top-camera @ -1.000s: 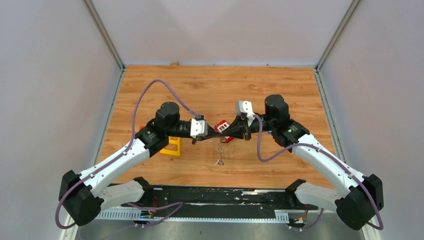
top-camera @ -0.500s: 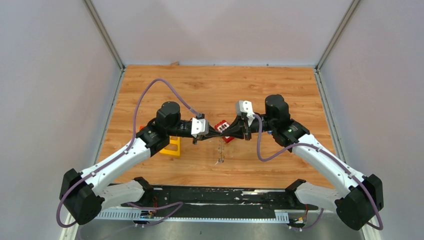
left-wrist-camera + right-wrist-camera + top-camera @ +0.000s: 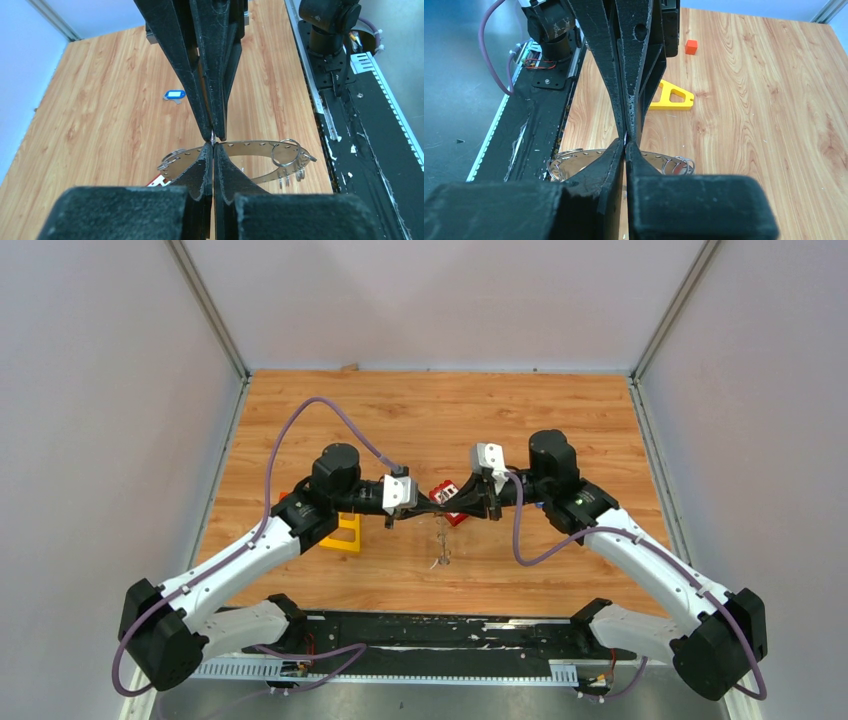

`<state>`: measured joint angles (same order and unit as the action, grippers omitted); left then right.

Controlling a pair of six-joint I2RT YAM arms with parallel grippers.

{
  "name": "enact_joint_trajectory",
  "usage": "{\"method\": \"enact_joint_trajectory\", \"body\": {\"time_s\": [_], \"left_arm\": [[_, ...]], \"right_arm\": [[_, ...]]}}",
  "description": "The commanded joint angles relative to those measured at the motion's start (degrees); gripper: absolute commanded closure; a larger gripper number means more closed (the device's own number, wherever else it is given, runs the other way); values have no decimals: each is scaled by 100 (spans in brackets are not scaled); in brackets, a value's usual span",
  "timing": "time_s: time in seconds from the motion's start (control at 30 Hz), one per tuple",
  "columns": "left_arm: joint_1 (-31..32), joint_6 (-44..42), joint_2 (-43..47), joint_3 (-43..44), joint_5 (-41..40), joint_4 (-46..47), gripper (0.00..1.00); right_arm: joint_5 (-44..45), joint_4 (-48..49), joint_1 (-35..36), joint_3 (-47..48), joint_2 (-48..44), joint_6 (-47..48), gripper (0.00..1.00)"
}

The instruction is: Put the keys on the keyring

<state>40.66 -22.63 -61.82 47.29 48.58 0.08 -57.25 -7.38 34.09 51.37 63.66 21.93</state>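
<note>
The keyring [image 3: 441, 540], a thin grey metal band with holes, split rings and small silvery keys, hangs edge-on above the table between my two grippers. My left gripper [image 3: 436, 507] [image 3: 213, 145] is shut on the band's rim [image 3: 250, 147]. My right gripper [image 3: 448, 507] [image 3: 625, 144] is shut on the same rim [image 3: 574, 161], tip to tip with the left. A blue-headed key [image 3: 175, 94] lies loose on the table beyond the ring. The black-headed key is out of view.
A red block with white squares [image 3: 447, 494] lies just behind the grippers. A yellow triangular frame [image 3: 345, 533] [image 3: 671, 97] lies under the left arm, with an orange cube [image 3: 691, 46] beyond it. The black base strip [image 3: 430, 632] runs along the near edge.
Both grippers stay shut on the ring, which swings slightly; the right wrist has moved a little.
</note>
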Motion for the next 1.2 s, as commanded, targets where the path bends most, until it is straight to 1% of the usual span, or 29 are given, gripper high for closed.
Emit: {"method": "enact_joint_trajectory", "body": {"time_s": [0.0, 0.2, 0.27, 0.33, 0.47, 0.6, 0.77, 0.87, 0.97, 1.07, 1.17], "left_arm": [[29, -120, 284, 36, -47, -133, 100], [29, -284, 374, 297, -694, -1013, 100], [29, -297, 416, 344, -904, -1185, 100], [29, -280, 467, 332, -1038, -1277, 100], [29, -249, 637, 213, -1209, -1282, 100], [29, -203, 736, 150, -1305, -1292, 100], [29, -94, 783, 145, -1221, -1379, 100], [29, -46, 812, 115, -1136, -1356, 100], [29, -20, 818, 122, -1099, -1358, 100], [29, 6, 825, 127, -1084, -1361, 100], [31, 20, 830, 118, -1053, -1355, 100]], "right_arm": [[402, -50, 3, 12, -111, 271, 88], [745, -313, -71, 25, -251, 546, 55], [900, -391, -130, 50, -333, 584, 48], [1076, -523, -250, 115, -400, 580, 45], [1454, -891, -722, 327, -413, 495, 41], [2239, -1403, -1054, 408, -270, 553, 33], [3191, -1807, -1618, 333, 151, 563, 32], [3322, -1979, -2093, 353, 607, 582, 32], [3488, -2193, -2446, 565, 1245, 586, 34], [3584, -2327, -2691, 861, 1877, 622, 35], [3798, -2418, -2788, 1198, 2580, 756, 37]]}}
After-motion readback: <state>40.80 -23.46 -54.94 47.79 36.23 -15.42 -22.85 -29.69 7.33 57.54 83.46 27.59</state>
